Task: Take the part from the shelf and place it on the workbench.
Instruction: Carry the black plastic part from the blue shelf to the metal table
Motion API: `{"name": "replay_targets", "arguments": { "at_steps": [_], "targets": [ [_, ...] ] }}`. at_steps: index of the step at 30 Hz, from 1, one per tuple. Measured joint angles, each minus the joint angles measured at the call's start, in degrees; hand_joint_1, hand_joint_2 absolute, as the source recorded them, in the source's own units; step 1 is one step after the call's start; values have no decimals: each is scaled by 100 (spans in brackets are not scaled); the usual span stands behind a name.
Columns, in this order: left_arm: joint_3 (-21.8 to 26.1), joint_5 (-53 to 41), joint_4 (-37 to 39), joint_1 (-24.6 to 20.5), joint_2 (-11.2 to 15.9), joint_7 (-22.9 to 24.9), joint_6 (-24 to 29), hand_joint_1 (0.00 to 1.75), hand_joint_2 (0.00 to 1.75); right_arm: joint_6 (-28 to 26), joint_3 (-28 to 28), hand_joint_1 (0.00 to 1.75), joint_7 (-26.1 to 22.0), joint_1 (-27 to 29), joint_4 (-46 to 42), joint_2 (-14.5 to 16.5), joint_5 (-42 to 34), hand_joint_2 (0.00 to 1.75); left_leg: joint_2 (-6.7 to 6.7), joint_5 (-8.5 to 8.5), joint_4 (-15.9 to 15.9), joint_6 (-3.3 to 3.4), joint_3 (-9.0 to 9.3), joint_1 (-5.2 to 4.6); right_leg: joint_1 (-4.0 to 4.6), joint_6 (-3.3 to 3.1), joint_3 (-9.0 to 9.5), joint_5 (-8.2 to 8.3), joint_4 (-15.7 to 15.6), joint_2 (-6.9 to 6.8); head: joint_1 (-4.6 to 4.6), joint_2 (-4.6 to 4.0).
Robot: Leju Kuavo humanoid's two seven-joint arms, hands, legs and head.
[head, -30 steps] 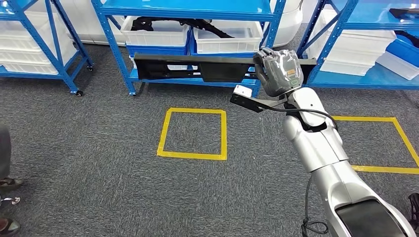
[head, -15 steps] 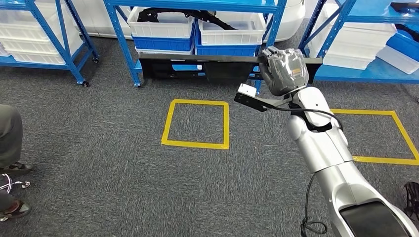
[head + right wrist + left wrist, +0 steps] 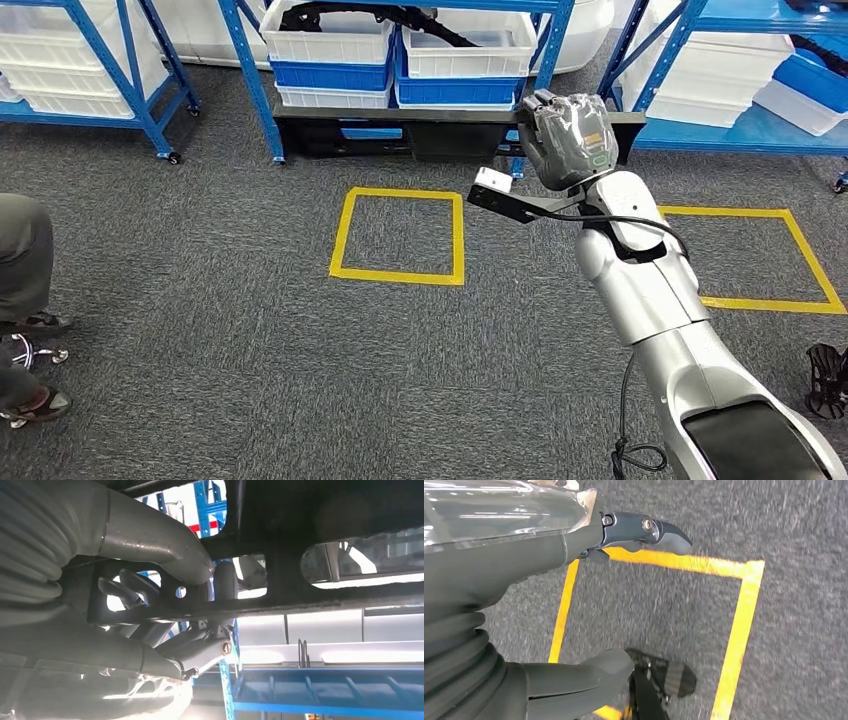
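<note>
A: Biggest first?
B: Grey carpet floor (image 3: 200, 330), across the whole head view. Blue shelf (image 3: 400, 20) along the far edge, flanked by more blue racks at far left and far right.

A: On the shelf?
B: White bins stacked on blue bins (image 3: 330, 45) on the lower level, something dark and curved lying in the white ones.

A: On the floor?
B: Two yellow tape squares: one (image 3: 398, 237) near the middle, in front of the shelf, the other (image 3: 765, 258) off to the right, partly behind the arm.

A: The arm?
B: Silver right arm (image 3: 650, 300), rising from the lower right corner toward the shelf, black cable trailing along it.

A: And the part?
B: Long black part (image 3: 400, 125), held level in the air just in front of the shelf's lower level, above the carpet, spanning from the shelf's left post to past its right post. Open cut-outs visible along it in the right wrist view (image 3: 325, 510).

A: Right hand?
B: Right hand (image 3: 568, 140) wrapped round the part near its right end, thumb on one side and fingers (image 3: 200, 652) curled on the other, clamping it.

A: Left hand?
B: Left hand (image 3: 574, 605) hanging over the carpet and a yellow tape square (image 3: 744, 625), thumb and fingers apart, nothing between them.

A: Anything smaller?
B: A person's trouser leg and shoes (image 3: 30, 320) at the left edge. A small black object (image 3: 828, 378) on the carpet at the right edge; cannot tell what.
</note>
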Motion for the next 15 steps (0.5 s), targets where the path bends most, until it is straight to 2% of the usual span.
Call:
{"name": "replay_targets", "arguments": {
  "at_steps": [2, 3, 7, 10, 15],
  "targets": [
    [0, -20, 0, 5, -1, -39, 44, 0, 175, 5, 1, 175, -1, -11, 0, -8, 14, 175, 4, 32, -17, 63, -19, -35, 10, -19, -16, 25, -28, 5, 14, 0],
    [0, -26, 0, 7, -1, -54, 57, 0, 175, 9, 2, 175, 1, -19, 0, -14, 20, 175, 1, 48, -17, 90, -30, -55, 1, -8, -17, 52, -46, 5, 13, 0],
    [0, -35, 0, 9, -3, -70, 71, 0, 175, 22, 2, 175, 4, -54, 0, -34, 28, 175, -1, 100, -16, 172, -81, -89, -28, 111, -24, 151, -111, 5, 12, 0],
    [0, -37, 0, 9, -5, -72, 73, 0, 175, 34, 2, 175, 6, -58, 0, -53, 48, 175, 0, 113, -13, 190, -91, -94, -34, 154, -25, 180, -130, 5, 11, 0],
    [4, -42, 0, 16, -3, -80, 73, 0, 175, 78, -5, 175, 43, -104, -4, -191, 114, 175, -1, 116, -11, 193, -93, -95, -33, 169, -27, 190, -132, 4, 9, 0]
  ]
}}
